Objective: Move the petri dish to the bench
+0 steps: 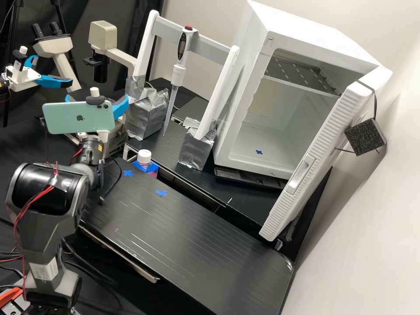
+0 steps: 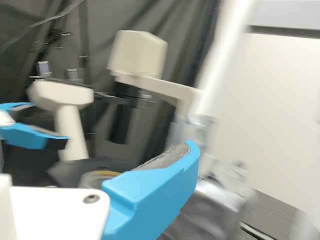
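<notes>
Two blue fingers [image 1: 120, 107] of the gripper [image 1: 97, 97] stand wide apart at far left, seemingly empty, with what looks like the petri dish [image 2: 99, 177] by the microscope [image 2: 137, 52], so I'd say pick-up is in hand, needing careful alignment before closing.

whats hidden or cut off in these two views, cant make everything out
- Space between the claw's fingers, high view: mostly behind the phone.
- Round thing with a yellowish rim, wrist view: partly behind the claw's white mount; can't tell whether it is the petri dish.
- Bottom of the bottle, high view: behind the bench.
- Rest of the second arm, high view: cut off by the left edge.
</notes>
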`<move>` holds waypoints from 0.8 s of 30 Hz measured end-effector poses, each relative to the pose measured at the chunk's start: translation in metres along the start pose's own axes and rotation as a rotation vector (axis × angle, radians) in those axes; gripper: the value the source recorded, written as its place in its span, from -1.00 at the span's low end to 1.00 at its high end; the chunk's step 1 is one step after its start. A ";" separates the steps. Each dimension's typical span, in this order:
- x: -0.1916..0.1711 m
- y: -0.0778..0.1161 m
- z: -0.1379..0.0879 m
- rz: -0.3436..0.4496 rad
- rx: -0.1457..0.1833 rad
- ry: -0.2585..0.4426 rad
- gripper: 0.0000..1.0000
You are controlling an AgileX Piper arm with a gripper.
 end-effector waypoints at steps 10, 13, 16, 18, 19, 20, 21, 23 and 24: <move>0.060 -0.011 -0.001 -0.173 0.004 -0.008 1.00; 0.074 -0.011 0.003 -0.191 0.012 -0.036 1.00; 0.089 -0.011 0.009 -0.211 0.025 -0.075 1.00; 0.097 -0.011 0.012 -0.227 0.035 -0.098 1.00; 0.100 -0.011 0.013 -0.233 0.038 -0.104 1.00; 0.104 -0.011 0.014 -0.237 0.041 -0.109 1.00; 0.108 -0.011 0.015 -0.244 0.042 -0.114 1.00; 0.114 -0.011 0.016 -0.254 0.042 -0.120 1.00; 0.118 -0.011 0.017 -0.259 0.042 -0.121 1.00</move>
